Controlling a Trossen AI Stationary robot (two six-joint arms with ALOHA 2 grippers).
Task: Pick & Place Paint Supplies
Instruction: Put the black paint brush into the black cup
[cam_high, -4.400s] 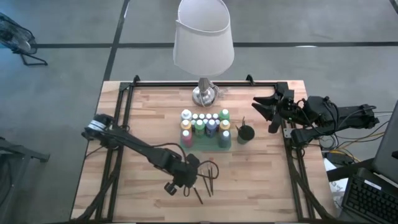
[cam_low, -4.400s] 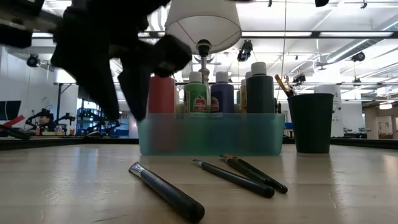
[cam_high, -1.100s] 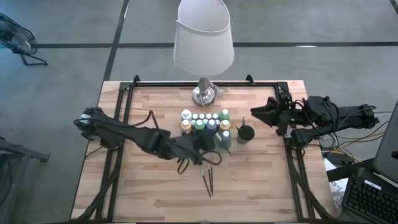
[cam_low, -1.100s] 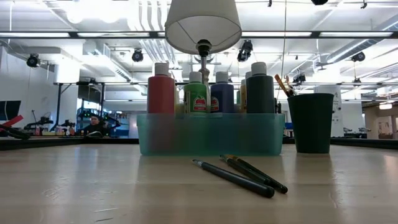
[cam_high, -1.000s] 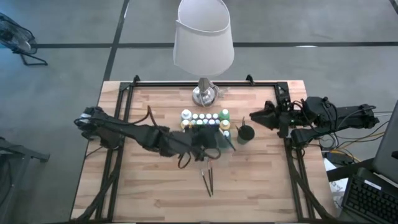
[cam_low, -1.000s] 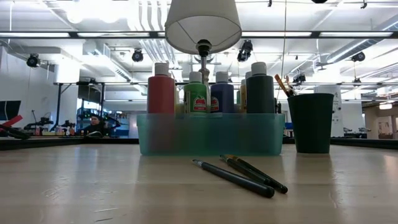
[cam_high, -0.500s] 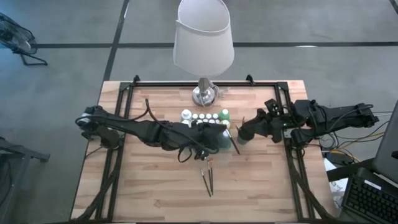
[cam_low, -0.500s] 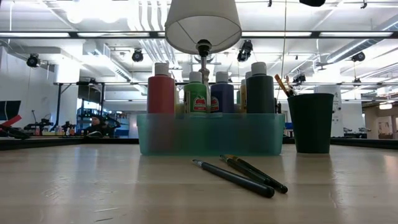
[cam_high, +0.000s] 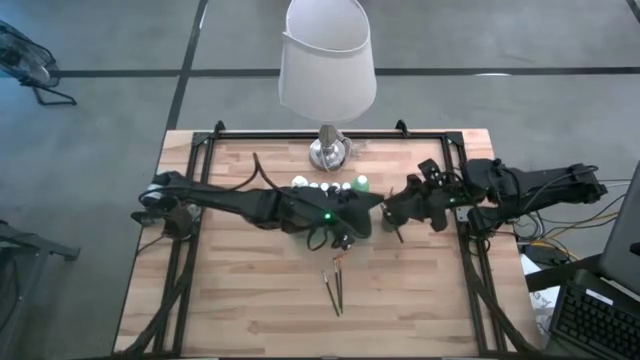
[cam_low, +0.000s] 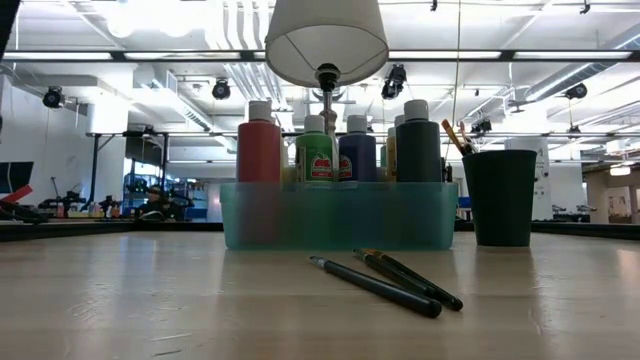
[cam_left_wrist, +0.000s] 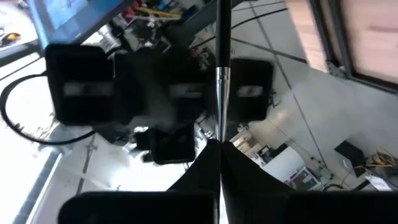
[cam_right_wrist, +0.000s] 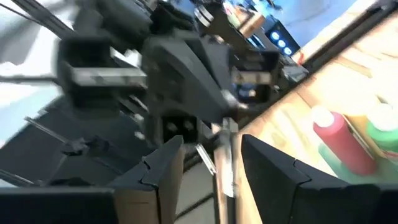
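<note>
My left gripper (cam_high: 378, 204) reaches across the teal tray of white-capped paint bottles (cam_low: 340, 215) and is shut on a thin paintbrush (cam_left_wrist: 221, 81). My right gripper (cam_high: 393, 210) faces it from the table's right and is open. Its two fingers (cam_right_wrist: 168, 163) stand on either side of the same paintbrush (cam_right_wrist: 225, 155) without touching it. Both grippers hang above the black cup (cam_low: 500, 197), which holds a brush and stands right of the tray. Three more paintbrushes (cam_low: 385, 283) lie flat on the table in front of the tray. My left gripper pinches the paintbrush between its two fingertips at the thin end just past the silver ferrule (cam_left_wrist: 218, 127). The fingers come level from the table's left. The dark handle (cam_left_wrist: 222, 25) sticks out beyond them, and the brush is lifted clear of the table.
A lamp with a white shade (cam_high: 327, 60) and a silver base (cam_high: 328, 152) stands at the table's far edge behind the tray. Black rails (cam_high: 195, 180) run along the table's sides. Bare wood (cam_high: 250, 300) spreads out near the front edge.
My left gripper has carried the paintbrush over the bottle tray toward the table's right, up to the right gripper, rolling as it went. My right gripper has come toward the table's left and now has the brush between its fingers. The brushes on the table have not moved.
</note>
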